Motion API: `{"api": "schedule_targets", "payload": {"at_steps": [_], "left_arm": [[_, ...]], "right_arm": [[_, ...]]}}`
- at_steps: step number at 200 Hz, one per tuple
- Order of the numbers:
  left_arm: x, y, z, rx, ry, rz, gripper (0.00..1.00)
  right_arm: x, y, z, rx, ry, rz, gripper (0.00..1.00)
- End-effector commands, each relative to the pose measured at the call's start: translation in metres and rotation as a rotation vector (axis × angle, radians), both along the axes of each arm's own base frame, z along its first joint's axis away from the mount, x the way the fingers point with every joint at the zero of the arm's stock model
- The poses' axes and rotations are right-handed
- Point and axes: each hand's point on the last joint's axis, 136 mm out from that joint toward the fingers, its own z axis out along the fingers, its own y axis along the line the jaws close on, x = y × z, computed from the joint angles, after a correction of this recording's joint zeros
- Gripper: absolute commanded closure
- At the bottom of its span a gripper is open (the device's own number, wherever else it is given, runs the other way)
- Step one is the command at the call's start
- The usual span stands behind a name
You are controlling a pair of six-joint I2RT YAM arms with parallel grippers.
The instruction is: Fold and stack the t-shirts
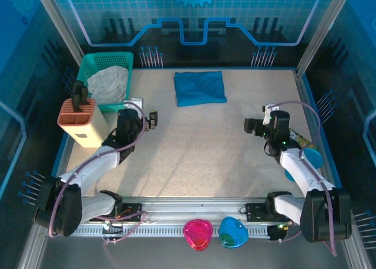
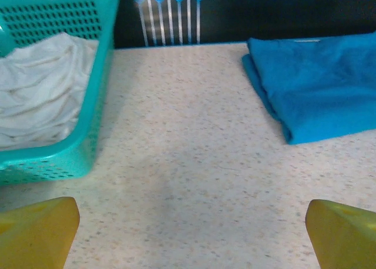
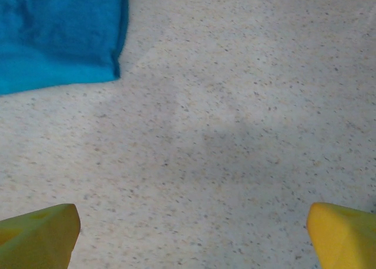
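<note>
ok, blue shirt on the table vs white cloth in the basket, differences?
The blue shirt is folded flat into a rectangle; the white cloth is crumpled. The blue shirt lies on the bare table; the white cloth sits in the green basket. Both are soft fabric, neither held.

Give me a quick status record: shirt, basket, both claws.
blue t-shirt: folded, flat on the table, far centre
basket: far left, apart from the shirt
basket contents: crumpled white cloth
left claw: open, empty, facing the gap between basket and shirt
right claw: open, empty, above the table
</note>
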Motion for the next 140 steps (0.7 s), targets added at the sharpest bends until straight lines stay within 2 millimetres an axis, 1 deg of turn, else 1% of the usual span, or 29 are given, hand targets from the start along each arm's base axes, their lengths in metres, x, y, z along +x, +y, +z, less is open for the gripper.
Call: {"api": "schedule_targets", "payload": {"at_steps": [1,17,18,22,23,33,47,55,65,74,85,91,96,99,105,110,117,127,134,140], "left_arm": [[0.001,0.019,0.029,0.033,-0.194,0.066,0.01],[-0.004,0.026,0.003,0.083,-0.179,0.082,0.01],[-0.004,0.027,0.001,0.085,-0.176,0.086,0.01],[-0.005,0.03,-0.005,0.088,-0.168,0.104,0.01],[-0.005,0.031,-0.007,0.089,-0.165,0.109,0.0],[-0.007,0.036,-0.024,0.093,-0.141,0.135,0.0],[-0.007,0.035,-0.044,0.09,-0.138,0.126,0.01],[-0.004,0.032,-0.042,0.121,-0.182,0.113,0.01],[-0.002,0.025,-0.045,0.153,-0.176,0.067,0.01],[0.002,0.022,-0.048,0.161,-0.171,0.042,0.0],[0.008,0.023,-0.055,0.159,-0.18,0.024,0.01],[0.01,0.031,-0.053,0.168,-0.204,0.069,0.0],[0.007,0.037,-0.054,0.148,-0.206,0.108,0.0],[0.005,0.041,-0.055,0.13,-0.203,0.118,0.0],[0.004,0.044,-0.056,0.083,-0.211,0.098,0.01],[0.002,0.045,-0.06,0.043,-0.209,0.07,0.01],[0.0,0.043,-0.07,-0.01,-0.197,0.008,0.01],[0.003,0.044,-0.067,-0.019,-0.245,-0.011,0.01],[0.0,0.043,-0.071,-0.037,-0.214,-0.022,0.0],[0.002,0.041,-0.073,-0.047,-0.186,-0.045,0.01]], "right_arm": [[0.015,-0.013,0.033,-0.088,-0.232,-0.021,0.0],[0.011,-0.01,0.026,-0.115,-0.32,0.009,0.0],[0.012,-0.01,0.028,-0.115,-0.33,0.009,0.0],[0.009,-0.011,0.022,-0.121,-0.339,0.009,0.0],[0.01,-0.011,0.024,-0.121,-0.352,0.007,0.0],[0.007,-0.013,0.019,-0.125,-0.397,-0.009,0.0],[0.008,-0.015,0.002,-0.13,-0.384,-0.016,0.0],[0.012,-0.015,0.002,-0.128,-0.398,-0.021,0.0],[0.015,-0.01,0.0,-0.101,-0.4,0.004,0.0],[0.02,-0.008,-0.005,-0.087,-0.391,0.011,0.0],[0.027,-0.006,-0.015,-0.081,-0.39,0.022,0.0],[0.029,-0.004,-0.024,-0.082,-0.391,0.032,0.0],[0.031,-0.003,-0.026,-0.084,-0.411,0.039,0.0],[0.032,-0.002,-0.023,-0.084,-0.437,0.046,0.0],[0.029,0.001,-0.024,-0.082,-0.432,0.065,0.0],[0.028,0.002,-0.026,-0.078,-0.405,0.069,0.0],[0.031,0.002,-0.028,-0.075,-0.375,0.073,0.0],[0.04,0.008,-0.028,-0.069,-0.369,0.109,0.0],[0.045,0.013,-0.032,-0.066,-0.323,0.145,0.0],[0.051,0.017,-0.036,-0.059,-0.276,0.171,0.0]]}}
